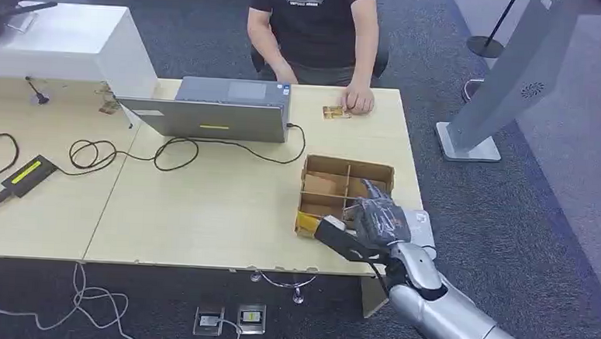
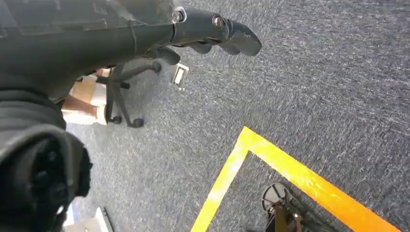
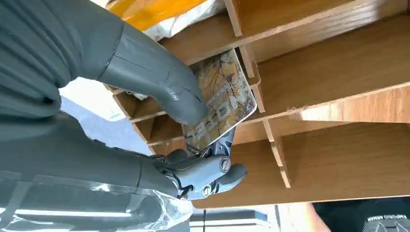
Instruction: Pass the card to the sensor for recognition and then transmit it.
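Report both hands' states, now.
Left hand: holds nothing, fingers open over the floor.
Right hand: pinching a card over the box.

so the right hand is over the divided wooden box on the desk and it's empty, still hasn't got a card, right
Not quite. The right hand is over the wooden box on the desk, but it is not empty: the right wrist view shows a patterned card pinched between its thumb and fingers.

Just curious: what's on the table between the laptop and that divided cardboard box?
In the head view, only a black cable crosses the bare tabletop between the laptop and the cardboard box.
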`<state>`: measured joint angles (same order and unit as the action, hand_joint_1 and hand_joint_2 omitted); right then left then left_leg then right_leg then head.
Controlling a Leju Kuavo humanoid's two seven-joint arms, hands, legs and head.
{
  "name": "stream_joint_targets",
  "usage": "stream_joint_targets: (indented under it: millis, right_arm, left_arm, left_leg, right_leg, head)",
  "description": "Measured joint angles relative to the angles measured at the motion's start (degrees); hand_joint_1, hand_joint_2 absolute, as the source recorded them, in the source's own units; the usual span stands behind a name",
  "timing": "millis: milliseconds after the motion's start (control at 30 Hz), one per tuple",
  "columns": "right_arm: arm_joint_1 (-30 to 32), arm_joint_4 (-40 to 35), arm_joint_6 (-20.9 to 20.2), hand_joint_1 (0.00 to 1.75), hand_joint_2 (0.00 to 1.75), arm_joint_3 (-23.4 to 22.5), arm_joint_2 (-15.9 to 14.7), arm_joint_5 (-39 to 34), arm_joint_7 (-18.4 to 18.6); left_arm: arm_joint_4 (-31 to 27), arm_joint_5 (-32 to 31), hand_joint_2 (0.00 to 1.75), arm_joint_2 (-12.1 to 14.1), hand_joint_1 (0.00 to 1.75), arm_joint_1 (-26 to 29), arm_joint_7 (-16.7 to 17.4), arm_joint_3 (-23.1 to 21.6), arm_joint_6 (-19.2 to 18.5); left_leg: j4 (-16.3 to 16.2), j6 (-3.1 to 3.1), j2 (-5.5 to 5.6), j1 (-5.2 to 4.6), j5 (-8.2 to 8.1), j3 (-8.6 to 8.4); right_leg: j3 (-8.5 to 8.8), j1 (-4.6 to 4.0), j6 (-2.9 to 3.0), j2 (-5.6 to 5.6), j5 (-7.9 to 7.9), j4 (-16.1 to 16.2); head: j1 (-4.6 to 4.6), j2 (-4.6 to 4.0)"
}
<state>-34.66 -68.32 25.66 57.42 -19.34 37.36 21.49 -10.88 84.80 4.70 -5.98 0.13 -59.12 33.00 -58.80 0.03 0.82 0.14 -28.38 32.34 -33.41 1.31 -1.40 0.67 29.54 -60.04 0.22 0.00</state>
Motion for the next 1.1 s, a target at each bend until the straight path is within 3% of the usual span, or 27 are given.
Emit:
stream_joint_targets:
  millis: [333,633,1100]
  right_arm:
    - [-0.37,-2.92,0.21,1.75,1.75,-1.09,-0.81,4.12,3.1]
    - [-2.2,-11.6,1.22,1.75,1.75,-4.37,-4.48,8.34,6.47]
    - [-3.44,-21.03,1.62,1.75,1.75,-7.61,-6.05,9.7,6.69]
  left_arm:
    - [0.0,0.11,0.0,0.0,0.0,0.02,-1.0,0.57,-0.85]
    - [0.0,-0.28,0.0,0.0,0.0,0.07,-2.03,0.9,-1.75]
    - [0.0,-0.28,0.0,0.0,0.0,0.06,-2.32,1.44,-1.88]
  left_leg:
    - [0.0,0.0,-0.01,0.0,0.0,0.0]
    - [-0.01,0.0,-0.03,-0.01,0.0,-0.01]
    - [-0.01,0.0,-0.03,0.0,0.0,-0.01]
  right_leg:
    - [0.0,0.0,0.0,-0.03,0.0,0.0]
    - [0.0,0.01,0.0,-0.05,-0.01,0.0]
    - [0.0,0.0,0.0,-0.05,0.0,0.0]
  head:
    - [0.02,0.0]
    - [0.02,0.02]
    - [0.0,0.02]
